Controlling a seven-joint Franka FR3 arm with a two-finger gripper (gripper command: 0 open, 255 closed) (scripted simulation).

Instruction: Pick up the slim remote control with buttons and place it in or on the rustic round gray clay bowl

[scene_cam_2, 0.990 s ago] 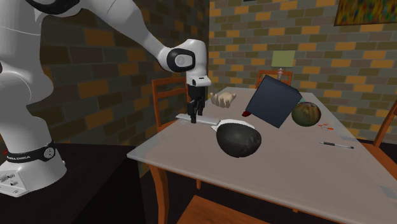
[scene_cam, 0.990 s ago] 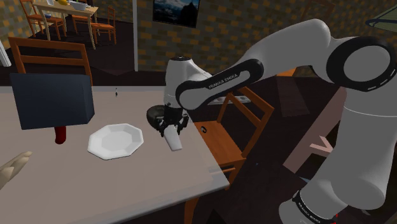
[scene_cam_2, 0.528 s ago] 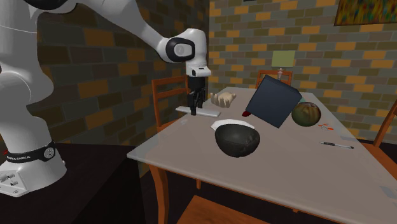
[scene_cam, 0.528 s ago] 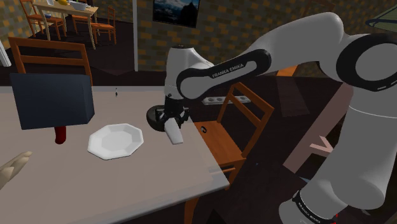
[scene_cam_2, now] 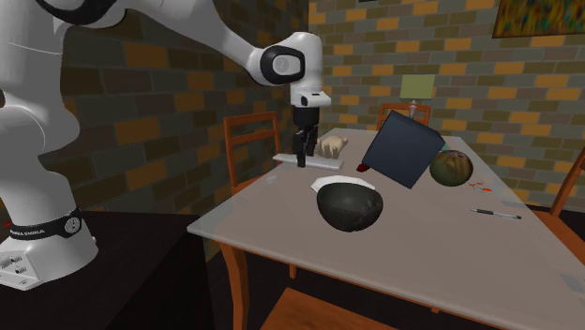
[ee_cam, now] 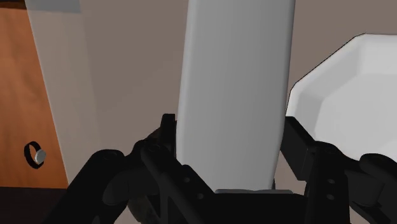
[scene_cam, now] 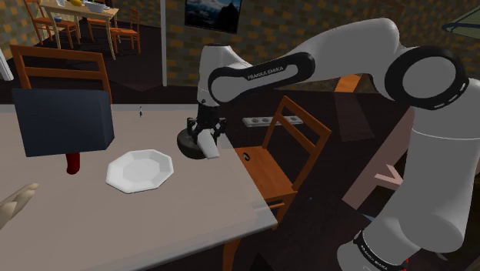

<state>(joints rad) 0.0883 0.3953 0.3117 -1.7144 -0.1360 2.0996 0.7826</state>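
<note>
Clamped on the pale remote [ee_cam: 232,95], apparently near one end, the end effector [scene_cam_2: 301,157] holds it clear of the bench [scene_cam_2: 450,253] to reach the dark bowl [scene_cam_2: 352,206].

Gripper [scene_cam: 204,138]: you see it pointing down, clamped on the pale remote [scene_cam: 209,148].
Remote: tilted, overlapping the dark bowl [scene_cam: 185,142] on this view's right side.
Bowl: on the table [scene_cam: 177,219], near the white plate [scene_cam: 140,170].
Box [scene_cam: 65,121]: dark, beyond the plate, toward your view's left.
</note>
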